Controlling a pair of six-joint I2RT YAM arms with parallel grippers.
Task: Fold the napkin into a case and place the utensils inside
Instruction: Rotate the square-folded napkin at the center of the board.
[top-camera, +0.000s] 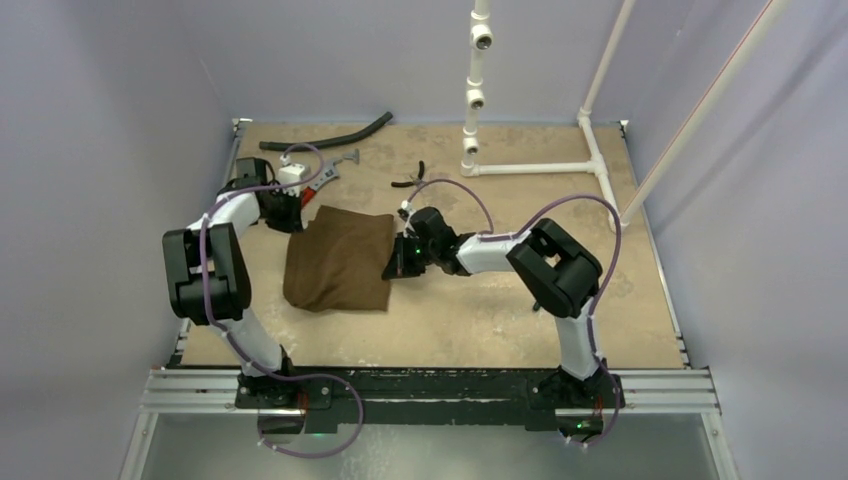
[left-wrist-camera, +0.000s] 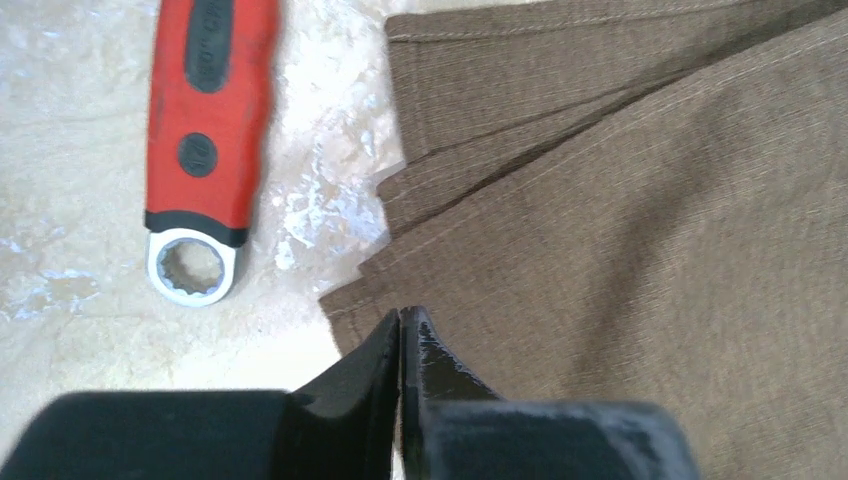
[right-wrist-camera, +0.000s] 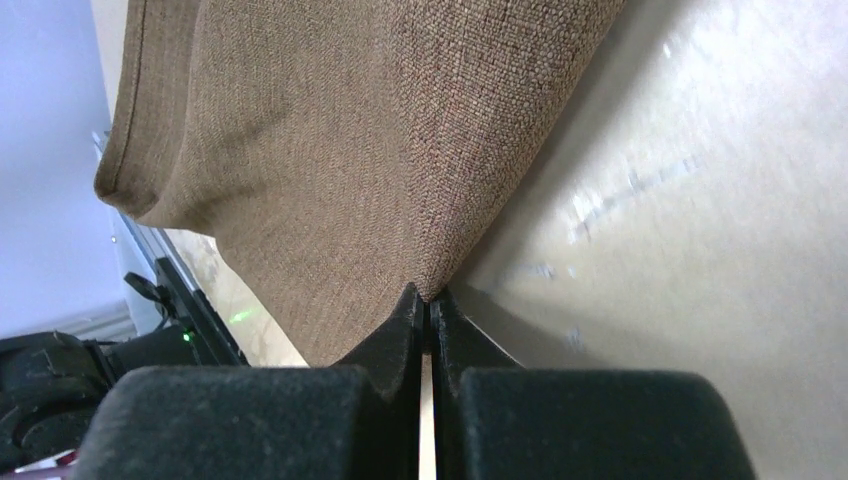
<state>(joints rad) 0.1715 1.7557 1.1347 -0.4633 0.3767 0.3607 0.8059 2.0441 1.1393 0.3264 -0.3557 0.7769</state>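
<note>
Left gripper (top-camera: 291, 216): my fingers are open just a crack, tips (left-wrist-camera: 400, 322) on the napkin's (top-camera: 338, 260) 10 o'clock corner. No cloth is nipped.

Right gripper (top-camera: 391, 266): fingers closed tight (right-wrist-camera: 428, 300) at the napkin's 4 o'clock edge, where the cloth (right-wrist-camera: 350, 150) narrows to a point between the tips, pinched there.

Napkin: dark brown, lying folded on the tan table (top-camera: 500, 310) between my two grippers. Several hemmed layers are stepped at the left corner (left-wrist-camera: 650, 200).

Red-handled wrench (left-wrist-camera: 205, 110): flat on the table just beside that corner, not touching the cloth; at 12 o'clock of the napkin from above (top-camera: 325, 178).

Black pliers (top-camera: 408, 180): at 1 o'clock of the napkin.

Black hose (top-camera: 330, 138): at 12 o'clock, beyond the wrench.
</note>
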